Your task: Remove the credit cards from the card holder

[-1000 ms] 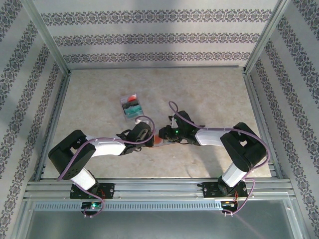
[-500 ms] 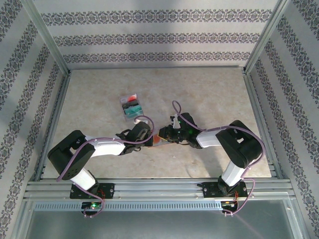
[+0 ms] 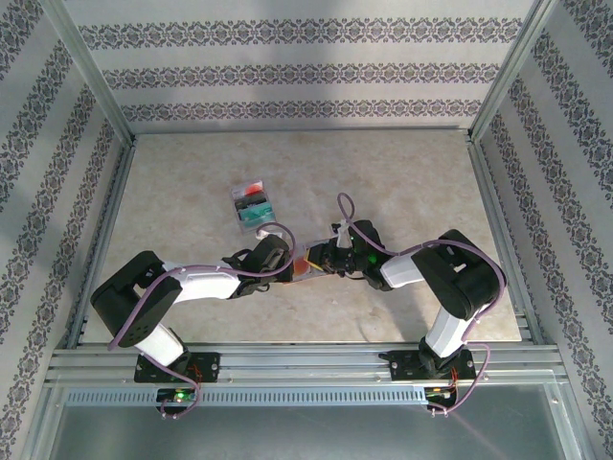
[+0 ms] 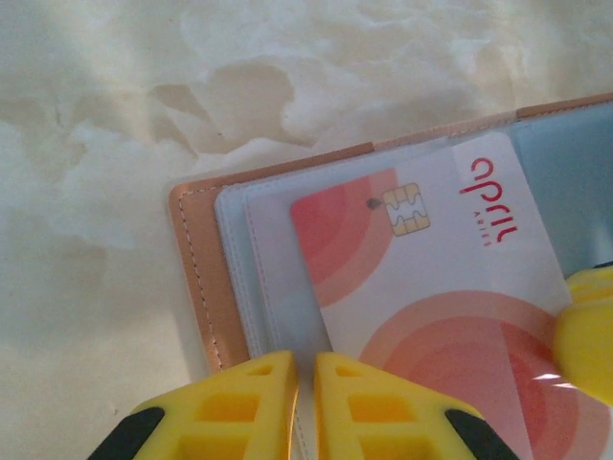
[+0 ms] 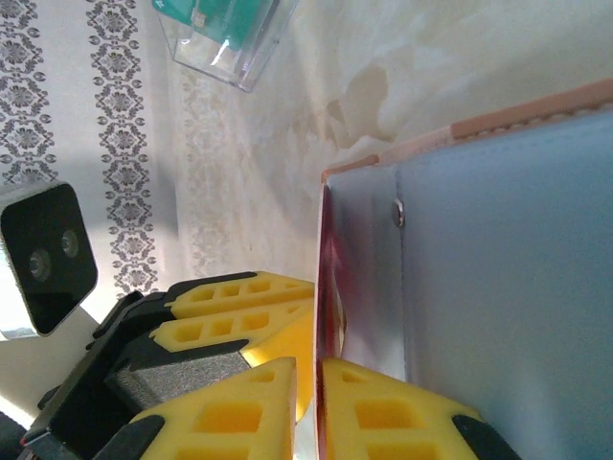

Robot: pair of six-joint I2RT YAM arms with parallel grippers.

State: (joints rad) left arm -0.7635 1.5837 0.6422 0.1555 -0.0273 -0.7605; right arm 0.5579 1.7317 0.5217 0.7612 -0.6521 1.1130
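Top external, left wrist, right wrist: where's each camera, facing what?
Top external: above, behind bases, looking down at table; left arm, right arm show.
Left wrist: looks down on card holder and credit card; own fingers below.
Right wrist: looks along credit card's edge; own fingers, left end effector show.
Shared: both wrist views show that card.

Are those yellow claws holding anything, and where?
The right gripper pinches a credit card by one edge. The left gripper is slightly open at the edge of the card holder; whether it grips is unclear.

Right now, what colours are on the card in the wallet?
The card is white with pink-red circles; clearest from the left wrist.
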